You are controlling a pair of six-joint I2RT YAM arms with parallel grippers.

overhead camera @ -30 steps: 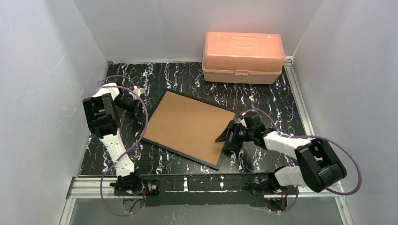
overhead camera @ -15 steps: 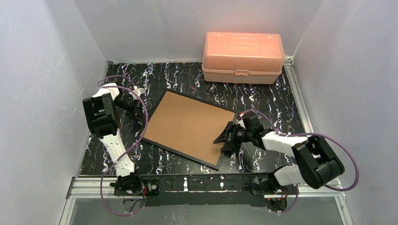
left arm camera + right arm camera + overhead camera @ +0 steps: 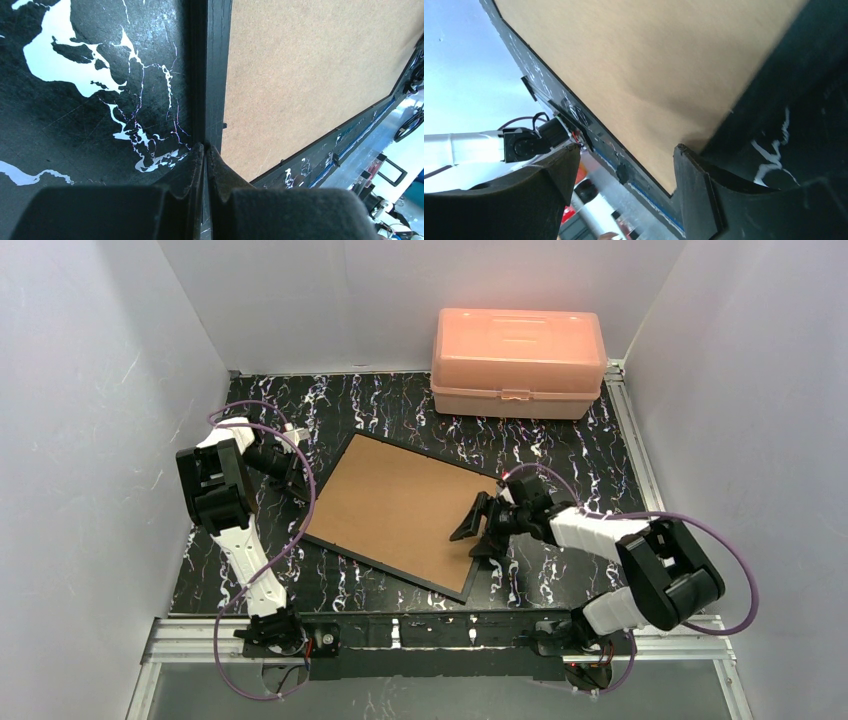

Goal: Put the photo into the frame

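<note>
At about 1 o'clock on the black, white-veined marble-pattern bench (image 3: pixel 400 400) we see a closed salmon-pink plastic box (image 3: pixel 518 360), set against the far wall and well apart from everything else. Pale grey walls (image 3: pixel 90 390) close in the bench at 9, 12 and 3 o'clock.

The thin black rectangular picture frame (image 3: pixel 400 510) lies flat in the middle of the bench, face down and skewed, with one corner pointing toward 11 o'clock. Its brown fibreboard back (image 3: pixel 310 75) fills the whole opening, plain and matte, so only a narrow black rim shows around it.

The left arm (image 3: pixel 225 510) reaches in from 9 o'clock. The left jaws are pressed together with nothing between them, their tips right at the frame's 9 o'clock rim; we cannot tell whether they touch it. The right arm (image 3: pixel 600 532) comes from 3 o'clock. The right jaws stand apart, gripping nothing, at the frame's 3 o'clock edge, with one of the fingers (image 3: pixel 694 195) by the rim.
</note>
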